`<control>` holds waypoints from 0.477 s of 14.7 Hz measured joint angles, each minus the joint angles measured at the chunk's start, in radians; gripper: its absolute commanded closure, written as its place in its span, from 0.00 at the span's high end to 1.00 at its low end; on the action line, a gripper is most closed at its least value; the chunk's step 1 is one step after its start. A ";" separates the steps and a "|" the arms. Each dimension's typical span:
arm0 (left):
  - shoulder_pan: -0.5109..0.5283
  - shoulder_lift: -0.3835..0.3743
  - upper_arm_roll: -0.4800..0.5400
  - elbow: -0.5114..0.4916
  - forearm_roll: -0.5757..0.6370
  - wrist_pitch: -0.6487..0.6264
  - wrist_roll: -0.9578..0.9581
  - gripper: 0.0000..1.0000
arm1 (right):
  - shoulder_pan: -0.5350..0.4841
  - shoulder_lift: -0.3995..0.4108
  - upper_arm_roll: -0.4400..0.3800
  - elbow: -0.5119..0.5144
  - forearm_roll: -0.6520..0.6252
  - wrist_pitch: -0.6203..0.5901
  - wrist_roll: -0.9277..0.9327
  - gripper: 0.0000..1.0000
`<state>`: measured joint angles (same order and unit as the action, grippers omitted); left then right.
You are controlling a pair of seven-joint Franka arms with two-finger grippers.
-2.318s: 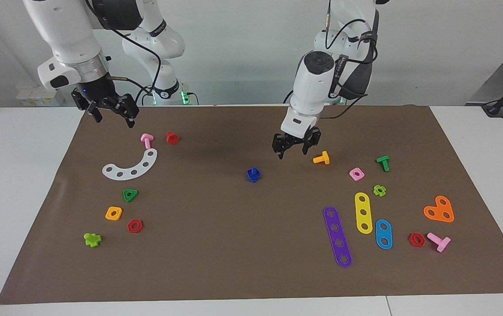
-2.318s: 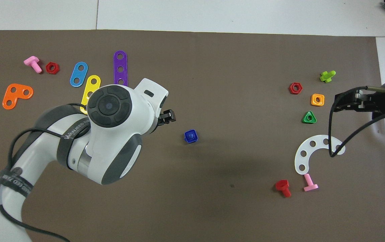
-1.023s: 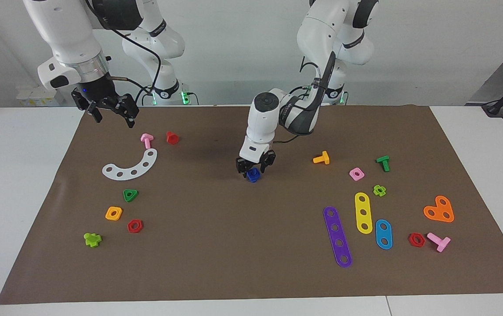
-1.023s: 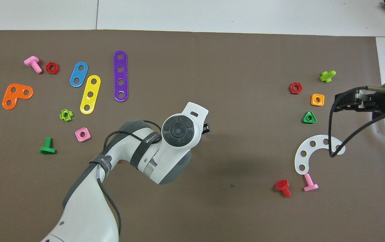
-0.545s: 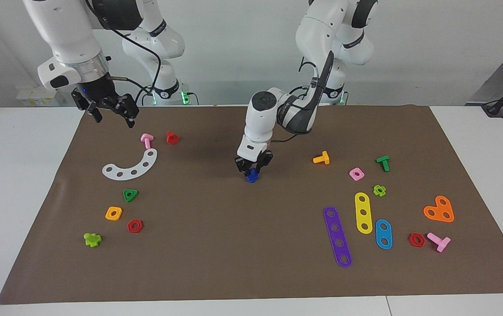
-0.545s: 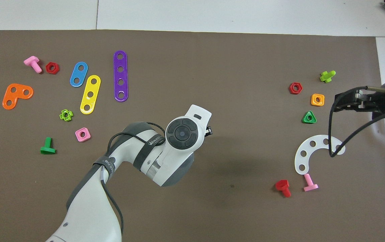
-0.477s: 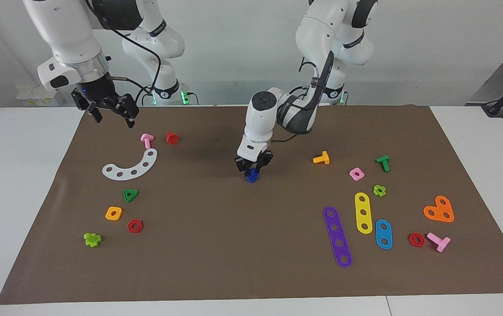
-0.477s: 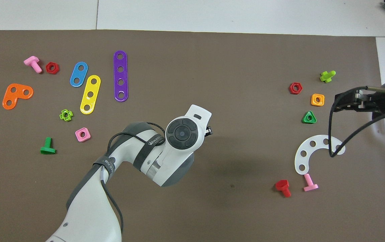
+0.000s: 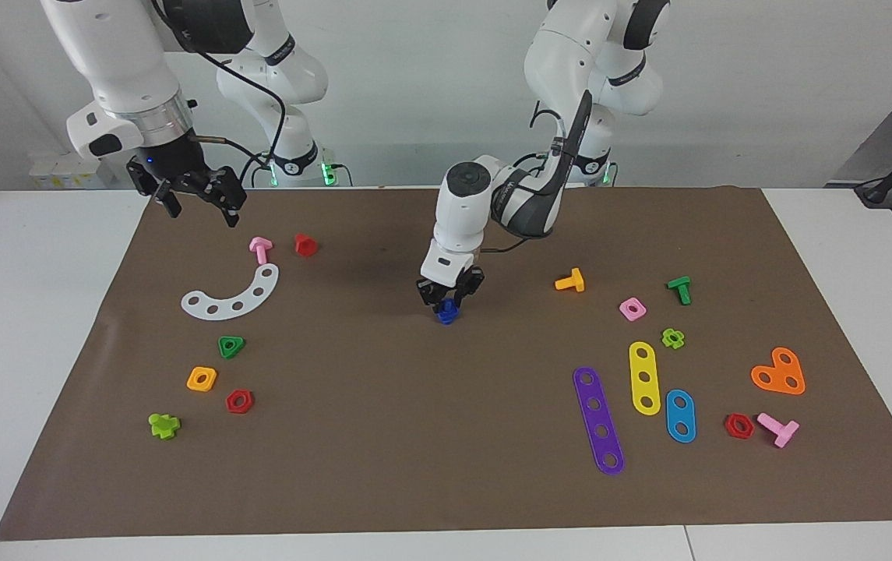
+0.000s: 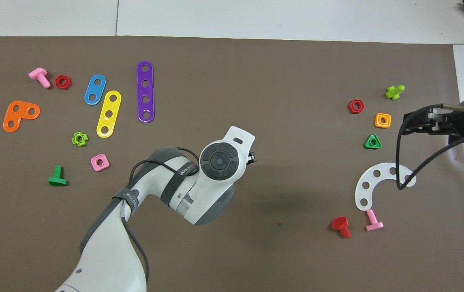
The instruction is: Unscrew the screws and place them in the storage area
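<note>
**Facing view: left arm's fingers now down and closed on the blue screw**

Facing view puts the left arm's fingers (image 9: 447,299) low over the middle of the bench (image 9: 40,312), drawn in narrow round the top of the small royal-blue plastic bolt threaded into its square blue nut (image 9: 446,314). Hung a couple of seconds ago above the bare brown paper mat (image 9: 383,436), up beside the orange T-shaped bolt (image 9: 570,280) and spread apart. Since then swung across, dropped over the blue pair and pinched inward; no visible shift in the last half second. Blue pair directly beneath the fingertips, apparently resting on the mat, not lifted.

Overhead view no help here: blue pair and most of the left arm's fingers hidden under the white wrist (image 10: 218,160).

Right arm's fingers (image 9: 202,201) spread wide, holding nothing, waiting in the air above the mat's edge over the pink T-shaped bolt (image 9: 260,249) and white curved strip (image 9: 231,296).

Probably means reach finished and grasp made, with unscrewing not yet begun: bolt and nut look joined. Calls next, likely, for a lift and a hold from the right arm's fingers on the nut, then twisting apart. Open mat around the fingers and toward either parts cluster available as storage area. Risk: shallow pinch on a small smooth head, easy to slip.
</note>
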<state>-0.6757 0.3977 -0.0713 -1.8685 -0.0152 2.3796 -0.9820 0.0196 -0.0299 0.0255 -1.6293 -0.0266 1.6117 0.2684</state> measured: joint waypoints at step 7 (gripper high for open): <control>0.001 0.000 0.011 0.102 0.000 -0.114 0.000 0.18 | 0.000 -0.001 0.001 0.000 0.000 0.000 0.000 1.00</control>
<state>-0.6749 0.3980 -0.0607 -1.7666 -0.0152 2.2655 -0.9820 0.0201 -0.0309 0.0266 -1.6293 -0.0265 1.6120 0.2684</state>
